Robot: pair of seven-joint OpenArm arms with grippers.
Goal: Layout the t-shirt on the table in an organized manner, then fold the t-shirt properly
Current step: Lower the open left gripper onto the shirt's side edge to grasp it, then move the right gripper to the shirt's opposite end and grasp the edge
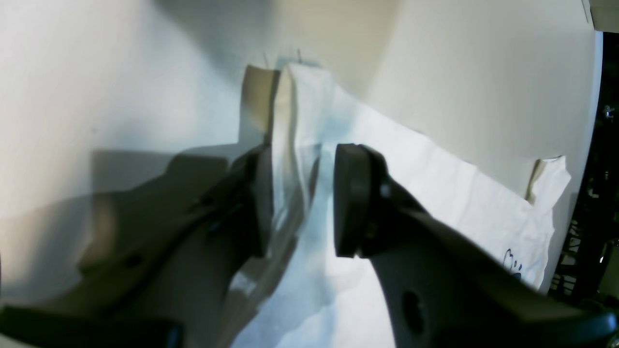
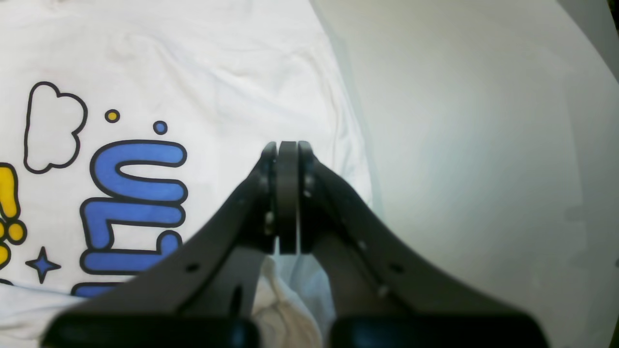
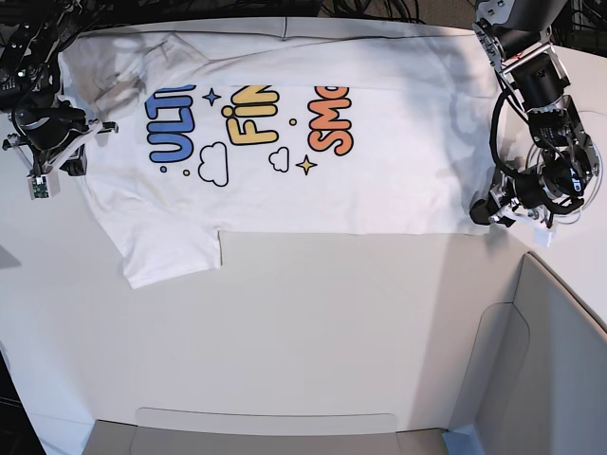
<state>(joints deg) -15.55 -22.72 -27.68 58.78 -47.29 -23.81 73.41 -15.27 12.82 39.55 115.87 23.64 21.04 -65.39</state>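
The t-shirt point(image 3: 379, 190) lies spread flat, print up, across the far part of the table point(image 3: 313, 332), with the hem to the right and the sleeves to the left. My left gripper point(image 3: 482, 212) is at the hem's near corner. In the left wrist view the left gripper point(image 1: 300, 200) has its jaws apart around a raised fold of the shirt point(image 1: 435, 183), and one finger is blurred. My right gripper point(image 3: 55, 161) is at the shirt's neck end. In the right wrist view the right gripper point(image 2: 288, 145) is shut, pads together with no cloth showing between them, just above the shirt point(image 2: 217, 72) next to the blue letters.
A grey angular bin point(image 3: 555, 360) stands at the near right, and a flat grey panel point(image 3: 266, 422) lies along the near edge. Cables run behind the table's far edge. The table's curved edge point(image 1: 592, 145) lies beyond the neck end. Bare tabletop point(image 2: 483, 145) lies beside the neck end.
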